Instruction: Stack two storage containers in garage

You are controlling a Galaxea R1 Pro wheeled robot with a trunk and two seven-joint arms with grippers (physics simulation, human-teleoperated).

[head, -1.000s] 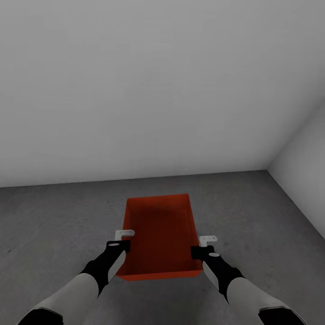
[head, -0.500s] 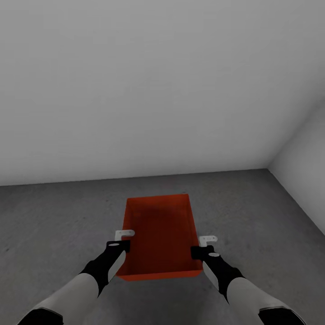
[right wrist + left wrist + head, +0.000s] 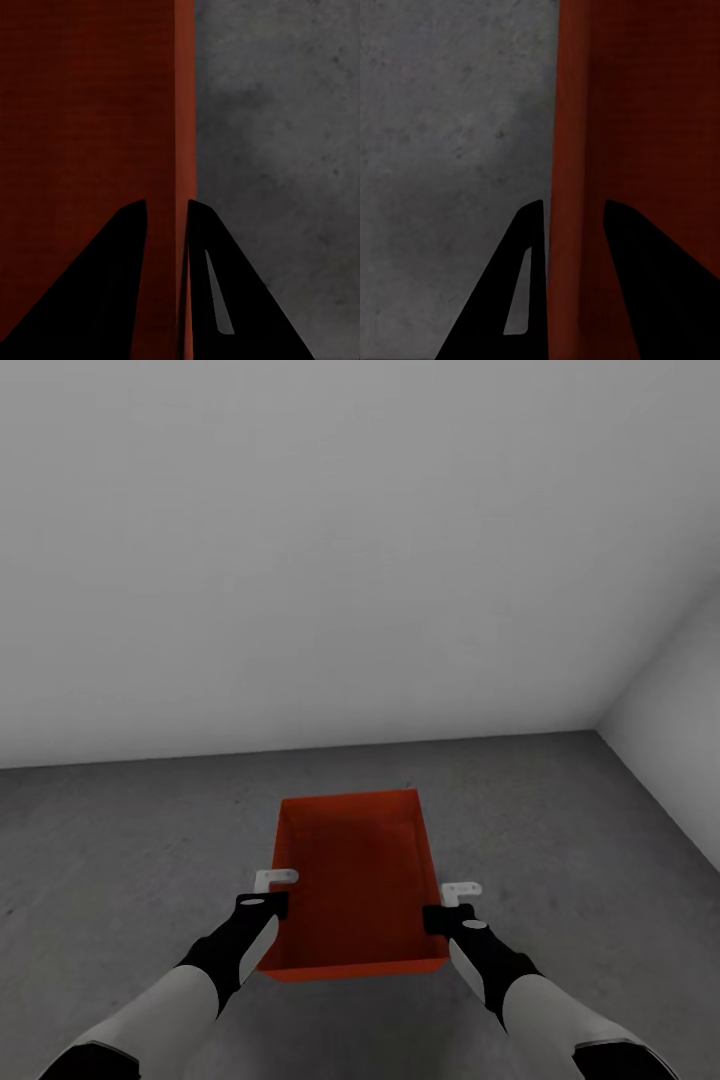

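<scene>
Both end effectors grip one red-orange storage container (image 3: 355, 880) in the head view, the left end effector (image 3: 268, 892) and right end effector (image 3: 450, 903) pinching opposite long walls above the garage's concrete floor (image 3: 120, 840), arms reaching forward symmetrically. Judged step: setting it down; next, lower it level.

Left wrist view: fingers (image 3: 521, 292) straddle the wall.

Right wrist view: fingers (image 3: 217, 292) clamp the other wall.

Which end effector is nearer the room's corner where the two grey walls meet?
Right. The right end effector grips the storage container's wall on the corner's side; the left end effector grips the opposite wall.
</scene>
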